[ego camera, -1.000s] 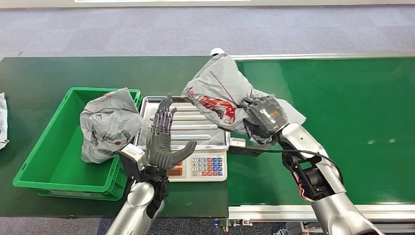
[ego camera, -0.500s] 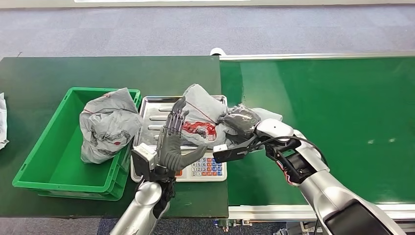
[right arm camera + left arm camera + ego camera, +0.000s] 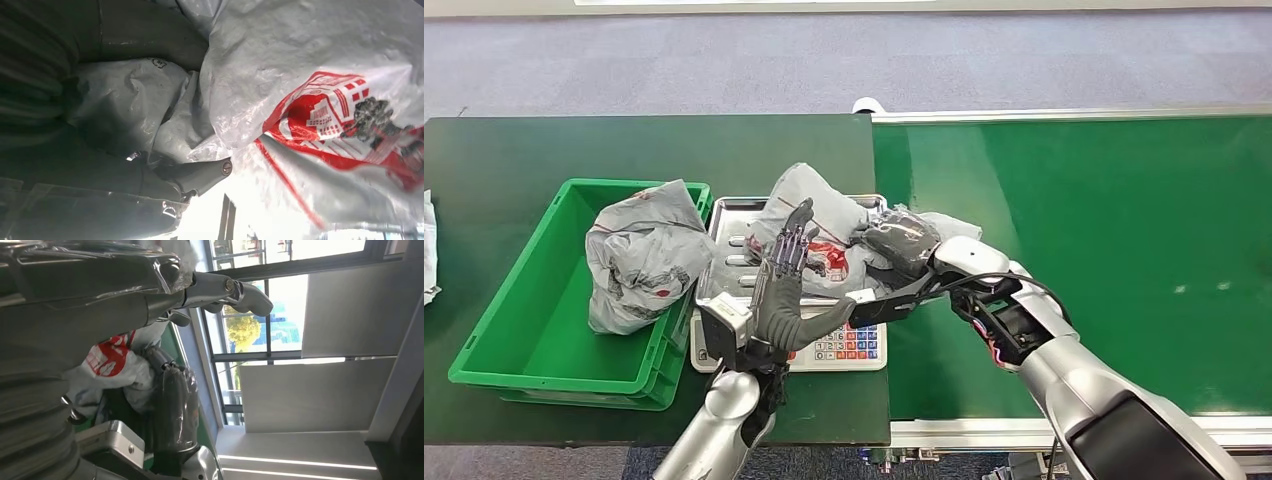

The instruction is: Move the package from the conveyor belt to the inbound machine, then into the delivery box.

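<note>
Both arms were smooth silver tubes with rounded joint housings. The left robot hand point(image 3: 776, 298) was dark grey, with slim segmented fingers, a thicker grey thumb and a pale boxy wrist module. The right robot hand point(image 3: 902, 243) was dark and glossy, as if wrapped in clear film. A black cable looped along the right forearm, where an open joint showed red and black parts.

grey package point(image 3: 824, 225) with red print, green bin point(image 3: 519, 300), green belt point(image 3: 1124, 220)

We log a parcel-sorting workstation: green conveyor belt point(image 3: 1104, 250), keypad weighing scale point(image 3: 844, 340), green plastic crate point(image 3: 534, 300), grey carpet floor point(image 3: 824, 60).
</note>
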